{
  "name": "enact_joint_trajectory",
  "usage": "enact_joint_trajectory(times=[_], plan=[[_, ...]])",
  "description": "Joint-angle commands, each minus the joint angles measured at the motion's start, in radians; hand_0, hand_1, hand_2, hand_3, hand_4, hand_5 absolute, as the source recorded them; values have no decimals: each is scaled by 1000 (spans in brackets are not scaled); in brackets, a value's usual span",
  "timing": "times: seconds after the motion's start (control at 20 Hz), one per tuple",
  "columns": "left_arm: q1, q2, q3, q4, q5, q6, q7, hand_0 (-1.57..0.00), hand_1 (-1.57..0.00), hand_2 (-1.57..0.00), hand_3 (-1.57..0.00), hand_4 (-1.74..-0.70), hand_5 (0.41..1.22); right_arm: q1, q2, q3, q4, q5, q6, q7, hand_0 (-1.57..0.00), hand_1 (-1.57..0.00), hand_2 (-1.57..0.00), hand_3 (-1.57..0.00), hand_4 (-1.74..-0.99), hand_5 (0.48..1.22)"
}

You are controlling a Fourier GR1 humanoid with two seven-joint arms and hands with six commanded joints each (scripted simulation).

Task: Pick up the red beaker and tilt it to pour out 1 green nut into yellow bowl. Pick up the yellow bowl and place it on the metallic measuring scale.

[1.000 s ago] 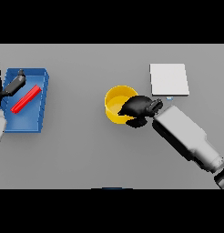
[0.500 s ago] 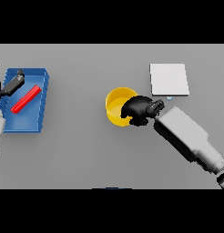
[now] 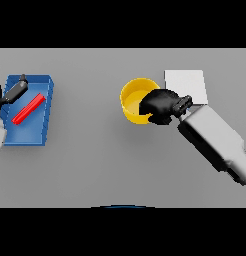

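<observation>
yellow bowl [image 3: 133,98]: mid-table, just left of the scale, its right rim covered by the right hand; I can't make out a green nut inside
right hand [image 3: 160,105]: fingers curled over the bowl's right rim, gripping it; the arm comes in from the lower right, forearm slanting up-left to the bowl
metallic measuring scale [image 3: 185,86]: pale square plate just right of the bowl, its lower edge partly hidden by the wrist
step in hand: judged to be the second part, carrying the bowl to the scale
next move: carry the bowl right and set it level on the scale
red beaker [image 3: 29,108]: lying on its side in the blue tray [image 3: 39,136], far left
left hand [image 3: 12,91]: at the tray's upper left corner, fingers extended, holding nothing
</observation>
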Motion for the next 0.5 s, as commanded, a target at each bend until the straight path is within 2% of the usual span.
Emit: enact_joint_trajectory(times=[0.0,0.05,0.15,0.2,0.45], plan=[[5,1,-2,-5,0,0,-12,1,1,1,1,-737,697,-1,-7,-10,-2,-2,-4,3,-1567,-1567,-1436,-1260,-1739,1220],[6,4,0,-8,3,-6,-13,1,1,1,1,-736,697,-6,-10,-21,2,-5,-8,1,-1568,-1568,-1436,-1266,-1740,1220],[5,6,5,-14,9,-6,-15,1,1,1,1,-746,697,-22,-17,-44,22,-13,-20,-15,-1569,-1569,-1439,-1376,-1740,1220],[-5,6,3,0,2,-6,3,1,1,1,1,-743,700,-30,-10,-57,28,-18,-14,13,-1569,-1569,-1465,-1347,-1740,1220],[1,6,2,-5,-4,-1,5,1,1,1,1,-744,710,-46,-81,-123,94,-15,-73,-11,-1570,-1570,-1516,-1227,-1741,1221]])
